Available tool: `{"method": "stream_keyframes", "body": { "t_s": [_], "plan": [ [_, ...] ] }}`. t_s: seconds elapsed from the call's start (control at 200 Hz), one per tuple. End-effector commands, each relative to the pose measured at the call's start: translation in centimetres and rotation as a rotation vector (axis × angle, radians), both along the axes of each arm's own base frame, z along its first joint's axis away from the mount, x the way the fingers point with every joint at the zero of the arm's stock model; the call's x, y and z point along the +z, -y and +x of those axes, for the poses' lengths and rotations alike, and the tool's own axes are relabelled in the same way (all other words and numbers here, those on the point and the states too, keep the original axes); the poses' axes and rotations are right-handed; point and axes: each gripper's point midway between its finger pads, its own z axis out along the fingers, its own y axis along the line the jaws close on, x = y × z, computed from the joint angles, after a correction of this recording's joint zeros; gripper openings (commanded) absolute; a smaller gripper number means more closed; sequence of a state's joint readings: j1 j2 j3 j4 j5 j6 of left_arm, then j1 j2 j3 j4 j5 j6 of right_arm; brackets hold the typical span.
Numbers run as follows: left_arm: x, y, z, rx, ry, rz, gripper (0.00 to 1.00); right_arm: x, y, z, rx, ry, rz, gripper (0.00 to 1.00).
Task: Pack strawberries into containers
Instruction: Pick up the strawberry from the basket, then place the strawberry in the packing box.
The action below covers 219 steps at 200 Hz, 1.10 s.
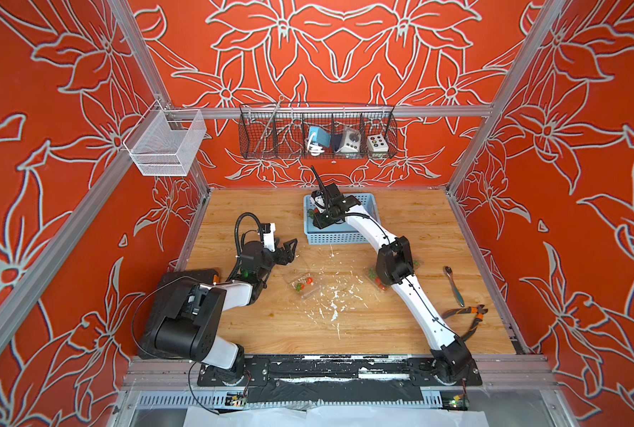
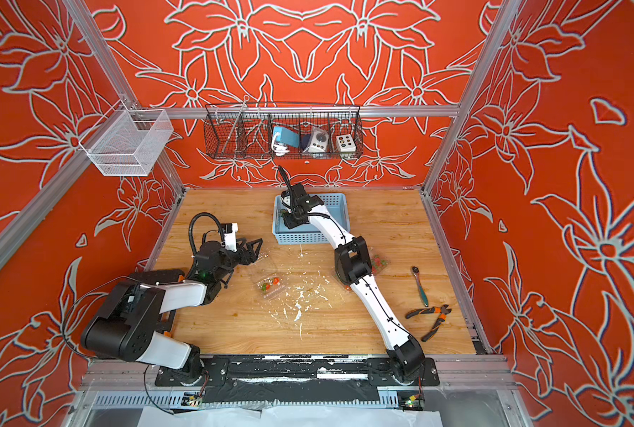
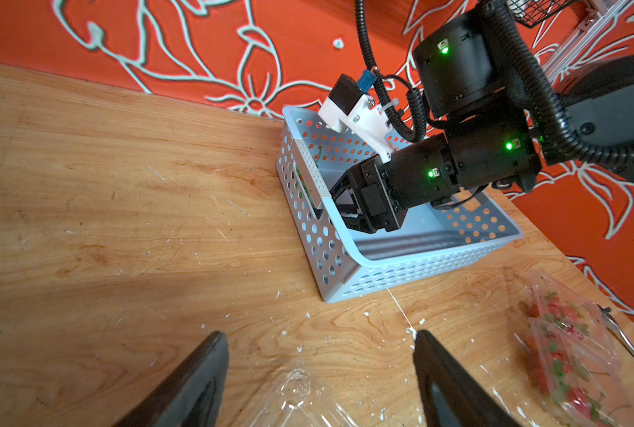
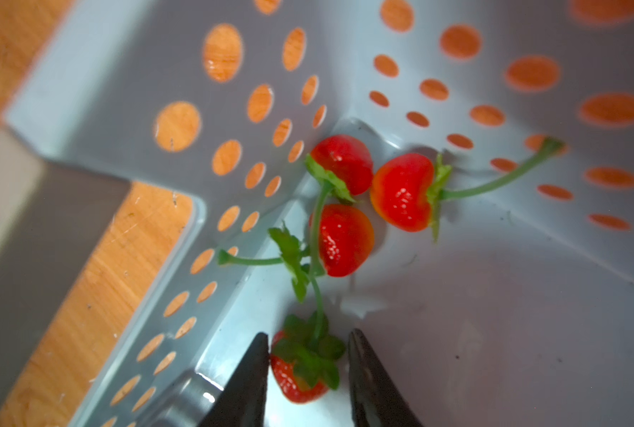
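Note:
My right gripper [image 4: 308, 344] reaches down into the light blue basket [image 1: 345, 236] and is closing on a strawberry [image 4: 293, 384] lying on its floor. One finger touches the berry's side and the other is against its leaves. Three more strawberries [image 4: 345, 240] lie in the basket corner. An open clear container [image 1: 302, 284] mid-table holds a few strawberries. A second container [image 1: 376, 275] with berries is partly hidden under the right arm. My left gripper [image 1: 291, 251] hovers open and holds nothing, just behind the open container, whose clear lid [image 3: 300, 399] shows between its fingers.
A metal spoon-like tool [image 1: 454, 284] and orange-handled pliers [image 1: 470, 318] lie at the table's right side. A black wire basket [image 1: 319, 133] and a white mesh basket [image 1: 163, 144] hang on the frame. White flecks litter the wooden table [image 1: 256, 318].

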<state>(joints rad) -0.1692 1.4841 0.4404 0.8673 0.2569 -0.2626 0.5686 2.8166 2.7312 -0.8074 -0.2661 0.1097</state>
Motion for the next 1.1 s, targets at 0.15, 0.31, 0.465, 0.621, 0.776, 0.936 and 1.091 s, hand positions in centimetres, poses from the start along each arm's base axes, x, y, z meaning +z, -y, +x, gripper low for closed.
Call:
{"method": "stream_keyframes", "body": {
  "t_s": [0.15, 0.31, 0.465, 0.621, 0.776, 0.936, 1.091],
  "plan": [
    [1.1, -0.1, 0.4, 0.001, 0.031, 0.0, 0.78, 1.4, 1.6, -0.5, -0.029, -0.003, -0.022, 0.31],
    [1.2, -0.2, 0.3, 0.004, 0.035, 0.002, 0.78, 4.3, 2.8, 0.1, -0.044, 0.029, 0.002, 0.28],
    [1.2, -0.1, 0.3, 0.0, 0.033, -0.001, 0.78, 6.4, 3.4, -0.3, -0.034, 0.076, 0.016, 0.27],
    [1.3, -0.1, 0.3, 0.003, 0.036, 0.0, 0.78, 8.8, 3.5, -1.4, 0.0, 0.105, 0.047, 0.27],
    [1.4, -0.2, 0.3, 0.004, 0.039, 0.0, 0.78, 11.5, 3.6, -3.7, 0.047, 0.116, 0.087, 0.27],
    [1.3, -0.2, 0.3, 0.01, 0.036, -0.001, 0.78, 12.4, 3.6, -8.6, 0.095, 0.101, 0.142, 0.27],
    [1.1, -0.3, 0.4, 0.015, 0.032, -0.005, 0.78, 12.5, 2.3, -15.5, 0.205, 0.102, 0.159, 0.27]
  ]
}}
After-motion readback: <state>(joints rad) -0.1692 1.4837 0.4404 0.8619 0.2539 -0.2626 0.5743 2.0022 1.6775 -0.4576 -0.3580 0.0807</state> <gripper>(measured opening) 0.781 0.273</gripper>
